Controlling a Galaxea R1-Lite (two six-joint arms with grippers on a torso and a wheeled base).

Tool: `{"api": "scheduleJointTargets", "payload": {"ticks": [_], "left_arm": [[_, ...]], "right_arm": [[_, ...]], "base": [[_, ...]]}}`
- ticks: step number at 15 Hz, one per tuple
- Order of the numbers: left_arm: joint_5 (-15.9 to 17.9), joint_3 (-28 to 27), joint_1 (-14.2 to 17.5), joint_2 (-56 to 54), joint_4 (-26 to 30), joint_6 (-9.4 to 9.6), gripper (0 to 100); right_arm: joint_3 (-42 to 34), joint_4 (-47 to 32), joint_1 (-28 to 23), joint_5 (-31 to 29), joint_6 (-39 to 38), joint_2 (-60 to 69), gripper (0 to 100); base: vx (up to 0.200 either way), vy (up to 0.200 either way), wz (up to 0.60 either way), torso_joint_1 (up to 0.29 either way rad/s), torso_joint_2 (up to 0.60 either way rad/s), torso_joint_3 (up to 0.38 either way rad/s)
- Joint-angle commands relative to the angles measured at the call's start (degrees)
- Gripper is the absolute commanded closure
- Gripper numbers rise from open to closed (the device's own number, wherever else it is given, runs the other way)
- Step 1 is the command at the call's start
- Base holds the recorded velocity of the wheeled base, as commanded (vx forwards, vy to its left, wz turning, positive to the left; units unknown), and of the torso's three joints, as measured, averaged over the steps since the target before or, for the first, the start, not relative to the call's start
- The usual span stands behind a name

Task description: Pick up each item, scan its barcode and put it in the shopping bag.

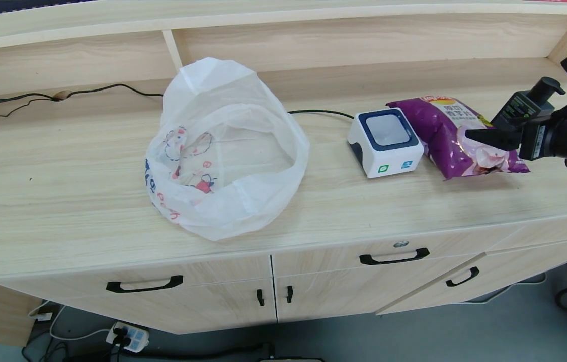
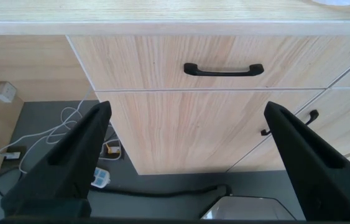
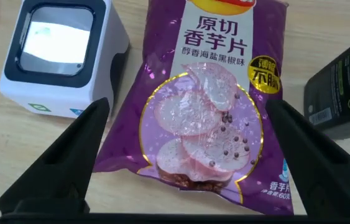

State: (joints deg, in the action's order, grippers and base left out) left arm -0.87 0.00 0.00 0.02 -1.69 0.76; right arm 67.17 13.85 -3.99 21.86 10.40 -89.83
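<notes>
A purple chips bag point(image 1: 452, 138) point(image 3: 206, 106) lies flat at the counter's right, beside the white barcode scanner point(image 1: 385, 143) point(image 3: 63, 53). My right gripper point(image 1: 484, 137) point(image 3: 188, 104) hovers open just above the chips bag, its fingers spread to either side of it. A dark pump bottle point(image 1: 527, 105) point(image 3: 342, 93) stands behind the chips bag. The white plastic shopping bag point(image 1: 228, 151) sits open-mouthed at the counter's middle. My left gripper point(image 2: 188, 107) hangs open and holding nothing below counter height, facing the drawer fronts.
A raised wooden shelf point(image 1: 313, 40) runs along the counter's back, with black cables point(image 1: 36, 98) in front of it. Drawers with black handles point(image 1: 394, 259) point(image 2: 223, 70) lie below the counter edge. A power strip point(image 1: 127, 337) lies on the floor.
</notes>
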Motion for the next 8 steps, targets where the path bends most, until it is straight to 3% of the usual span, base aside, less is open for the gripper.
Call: {"api": "scheduleJointTargets", "payload": {"ticks": [1,8], "left_arm": [[-0.01,0.0,0.0,-0.02,-0.06,-0.05,0],[-0.01,0.0,0.0,-0.02,-0.06,-0.84,0]], "right_arm": [[1.03,1.18,-0.76,0.99,-0.2,-3.07,0],[3.23,2.24,-0.32,1.26,0.15,-7.02,0]], "base": [[0.0,0.0,0.0,0.0,0.0,0.0],[0.0,0.0,0.0,0.0,0.0,0.0]]}}
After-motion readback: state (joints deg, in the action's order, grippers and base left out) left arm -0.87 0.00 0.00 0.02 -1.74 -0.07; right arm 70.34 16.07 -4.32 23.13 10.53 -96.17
